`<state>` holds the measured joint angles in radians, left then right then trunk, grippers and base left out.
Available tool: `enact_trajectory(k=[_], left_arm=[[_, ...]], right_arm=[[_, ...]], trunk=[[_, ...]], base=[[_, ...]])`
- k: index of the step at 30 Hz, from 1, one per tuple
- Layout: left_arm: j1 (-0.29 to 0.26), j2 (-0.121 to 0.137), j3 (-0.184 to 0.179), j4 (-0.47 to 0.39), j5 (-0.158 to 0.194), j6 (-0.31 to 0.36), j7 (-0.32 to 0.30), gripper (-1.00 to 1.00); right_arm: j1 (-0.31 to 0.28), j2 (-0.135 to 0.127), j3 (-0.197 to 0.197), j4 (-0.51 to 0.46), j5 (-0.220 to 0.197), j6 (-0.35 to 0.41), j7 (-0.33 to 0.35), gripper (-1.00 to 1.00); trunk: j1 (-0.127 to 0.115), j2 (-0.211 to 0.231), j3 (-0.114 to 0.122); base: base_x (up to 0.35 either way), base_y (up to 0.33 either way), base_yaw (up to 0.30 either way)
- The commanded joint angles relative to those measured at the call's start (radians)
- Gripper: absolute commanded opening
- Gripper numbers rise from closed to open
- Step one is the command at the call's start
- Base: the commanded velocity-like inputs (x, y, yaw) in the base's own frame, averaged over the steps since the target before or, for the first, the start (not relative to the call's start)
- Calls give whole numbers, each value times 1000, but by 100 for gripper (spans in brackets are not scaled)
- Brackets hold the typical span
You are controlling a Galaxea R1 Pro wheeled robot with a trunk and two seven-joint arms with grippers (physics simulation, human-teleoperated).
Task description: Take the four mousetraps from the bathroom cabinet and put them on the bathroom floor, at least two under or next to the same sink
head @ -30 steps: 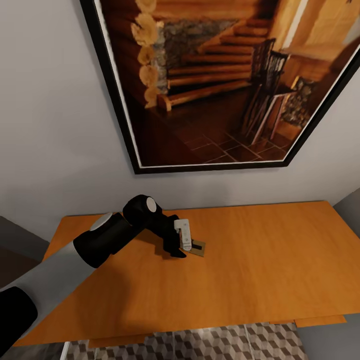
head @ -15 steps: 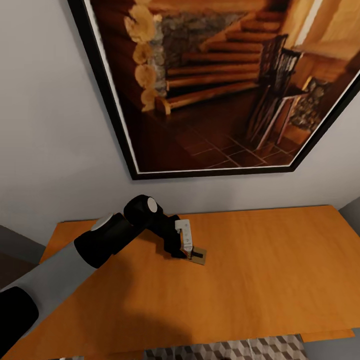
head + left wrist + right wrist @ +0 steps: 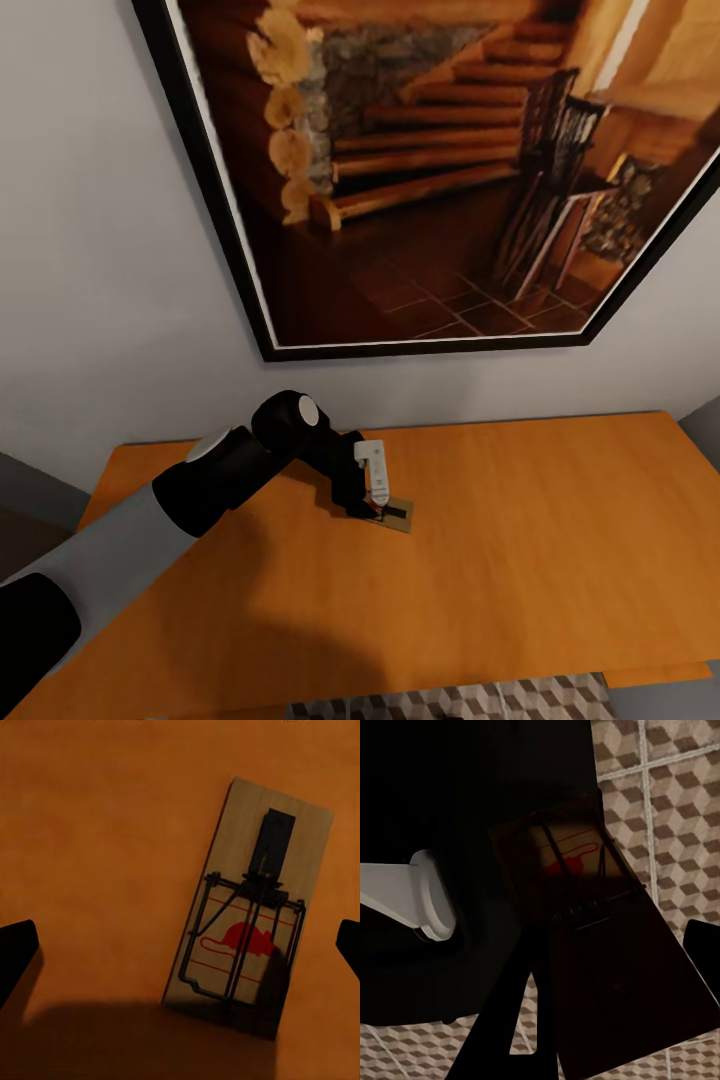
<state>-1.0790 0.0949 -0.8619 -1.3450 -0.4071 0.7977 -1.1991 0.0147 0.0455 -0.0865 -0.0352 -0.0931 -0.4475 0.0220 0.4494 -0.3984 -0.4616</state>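
Here, the left tool [image 3: 370,508] hangs over the cabinet [image 3: 520,530], its dark fingertips [image 3: 16,952] spread wide, one to each side of a mousetrap [image 3: 251,919] lying flat on the orange top. No writing shows on the board, only a red mouse print with red lines. The right tool [image 3: 607,967] is clamped on a second mousetrap [image 3: 585,907] above the bathroom floor [image 3: 675,787]. Beyond the cabinet, a framed picture [image 3: 420,170] hangs on the wall.

Cabinet [image 3: 520,540] top: smooth orange-brown wood, faint grain, satin sheen. Mousetrap [image 3: 251,907]: pale matt wooden board, red printed mark, dark metal wire and plate. Floor [image 3: 675,787]: tiles with a printed cube pattern, pale grout. Picture frame [image 3: 215,220]: glossy black. Wall [image 3: 90,300]: matt grey.
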Motion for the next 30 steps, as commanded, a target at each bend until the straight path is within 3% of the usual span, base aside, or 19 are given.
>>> enact_trajectory(k=[1,13,20,30], left_arm=[[-1,0,-1,-1,-6,8,-7,100],[-1,0,-11,1,-6,8,-6,100],[-1,0,-48,4,-6,8,-5,100],[-1,-1,-52,9,-5,8,-5,100]], right_arm=[[1,1,-7,-2,-2,-2,-1,-100],[1,1,-7,-3,-2,-2,-1,-100],[1,1,-7,-2,-2,-2,-1,-100],[1,1,-7,-2,-2,-2,-1,-100]], trunk=[[1,-2,-1],[1,-2,-1],[1,-2,-1],[1,-2,-1]], base=[[0,0,0],[0,0,0],[0,0,0],[0,0,0]])
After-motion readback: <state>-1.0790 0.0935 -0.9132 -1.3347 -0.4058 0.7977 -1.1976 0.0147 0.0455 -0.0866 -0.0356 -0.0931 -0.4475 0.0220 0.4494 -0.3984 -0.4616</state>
